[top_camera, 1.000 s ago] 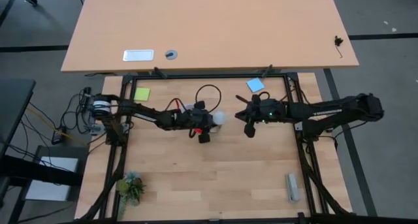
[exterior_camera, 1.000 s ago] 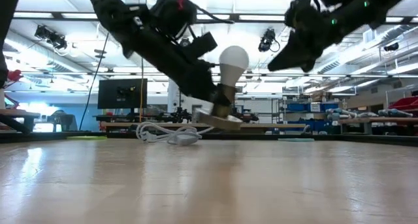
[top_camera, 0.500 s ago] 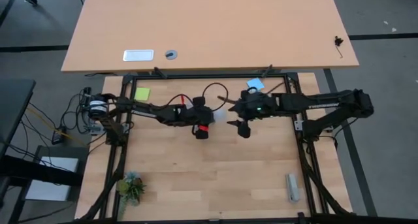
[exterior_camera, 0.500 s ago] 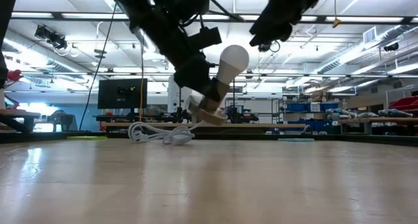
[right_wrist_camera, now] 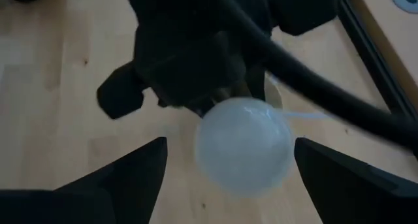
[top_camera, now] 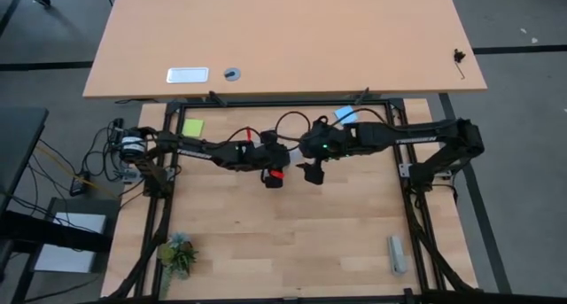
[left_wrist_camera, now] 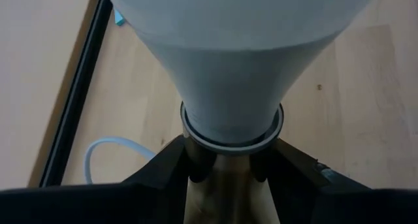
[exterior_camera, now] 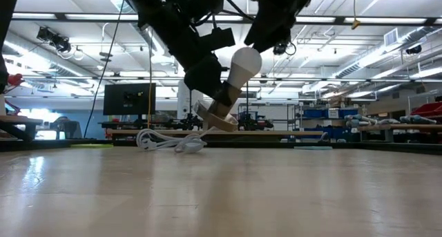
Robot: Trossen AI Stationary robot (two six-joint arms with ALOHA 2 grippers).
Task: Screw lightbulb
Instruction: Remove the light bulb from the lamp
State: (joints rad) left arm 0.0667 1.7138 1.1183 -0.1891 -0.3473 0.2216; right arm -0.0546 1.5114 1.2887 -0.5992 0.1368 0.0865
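Observation:
The white lightbulb [exterior_camera: 243,61] sits tilted in a tan socket [exterior_camera: 213,117] whose white cable [exterior_camera: 173,141] trails onto the table. My left gripper [exterior_camera: 210,81] is shut on the socket just under the bulb [left_wrist_camera: 235,61], with socket and bulb lifted off the wood. My right gripper [right_wrist_camera: 235,185] is open, one finger on either side of the bulb's round end [right_wrist_camera: 243,145], and I see no touch. In the low view it hangs above the bulb [exterior_camera: 273,26]. In the high view it covers the bulb [top_camera: 310,158]. My left gripper pinches the socket's narrow stem [left_wrist_camera: 225,185] between its two fingers [left_wrist_camera: 171,168], right below the bulb's grey collar ring [left_wrist_camera: 232,138]. The fingers slant down from the table's left. Socket and bulb are lifted clear and tilted, the bulb's round end pointing up and right.
A green note [top_camera: 192,127] and a blue note [top_camera: 345,115] lie near the far rail. A small plant [top_camera: 177,255] stands near left and a grey block [top_camera: 397,253] near right. The black frame rail [top_camera: 403,189] borders the wood.
My right gripper has risen and travelled toward the table's left, from well clear of the bulb to right over its round end. My left gripper has lifted and tipped, so the socket base is a little higher off the table and the bulb leans more.

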